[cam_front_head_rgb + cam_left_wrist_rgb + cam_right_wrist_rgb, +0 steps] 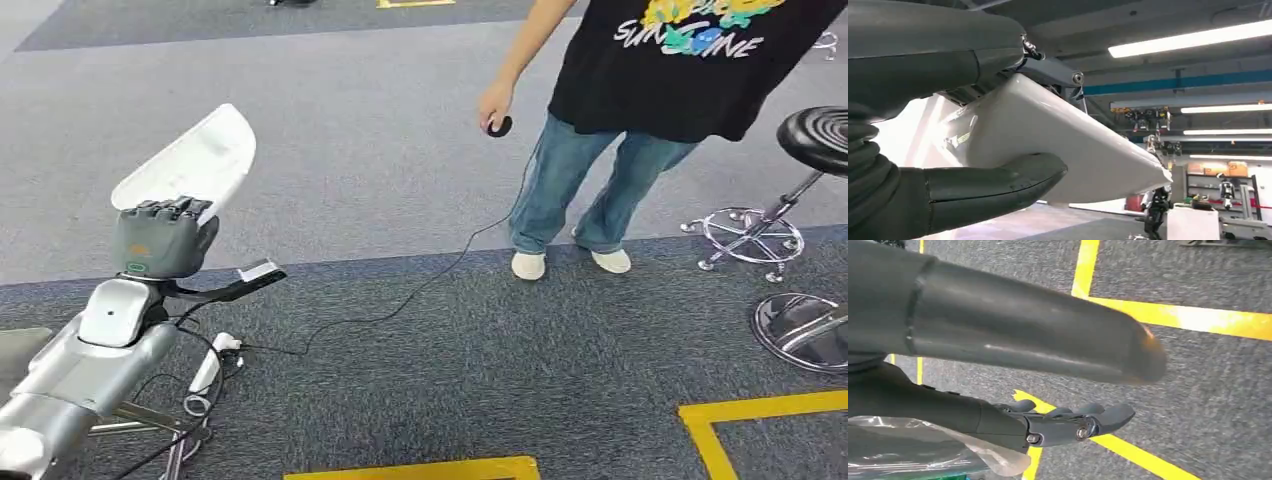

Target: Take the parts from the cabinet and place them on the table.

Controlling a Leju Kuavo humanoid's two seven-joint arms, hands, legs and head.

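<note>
Head view shows the left hand [165,238] raised, holding a white moulded plastic part [190,160] upright above the grey carpet [400,160], probably carried high to keep it clear while walking to the bench; in the left wrist view its thumb [998,182] presses under the part [1063,145] and the fingers [933,47] clamp over it; the right hand [1063,422] hangs toward the floor, fingers loosely extended, empty; a person [640,90] stands near, holding a corded black device [499,126]

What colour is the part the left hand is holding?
White and glossy; the part, gripped by the left hand, shows best in the left wrist view.
</note>
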